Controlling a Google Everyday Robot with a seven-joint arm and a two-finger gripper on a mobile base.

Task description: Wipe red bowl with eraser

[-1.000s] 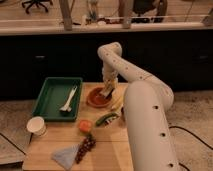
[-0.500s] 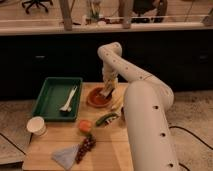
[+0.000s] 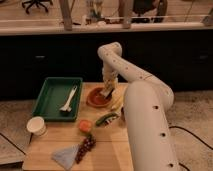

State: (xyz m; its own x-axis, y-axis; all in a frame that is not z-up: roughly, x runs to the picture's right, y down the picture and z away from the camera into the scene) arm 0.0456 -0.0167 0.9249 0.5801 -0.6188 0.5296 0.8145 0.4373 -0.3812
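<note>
The red bowl [image 3: 98, 97] sits on the wooden table near its far edge, right of the green tray. My gripper [image 3: 106, 91] reaches down from the white arm onto the bowl's right side. A small whitish block, the eraser [image 3: 106, 93], shows at the gripper's tip, over the bowl's inside. The fingers are shut below the wrist.
A green tray [image 3: 50, 97] with a long white utensil [image 3: 69, 99] stands at the left. A white cup [image 3: 36, 125], a small orange round object [image 3: 85, 125], a green pepper [image 3: 105, 119], a banana [image 3: 117, 102], dark grapes [image 3: 86, 146] and a grey-blue cloth [image 3: 64, 156] lie on the table [image 3: 107, 150].
</note>
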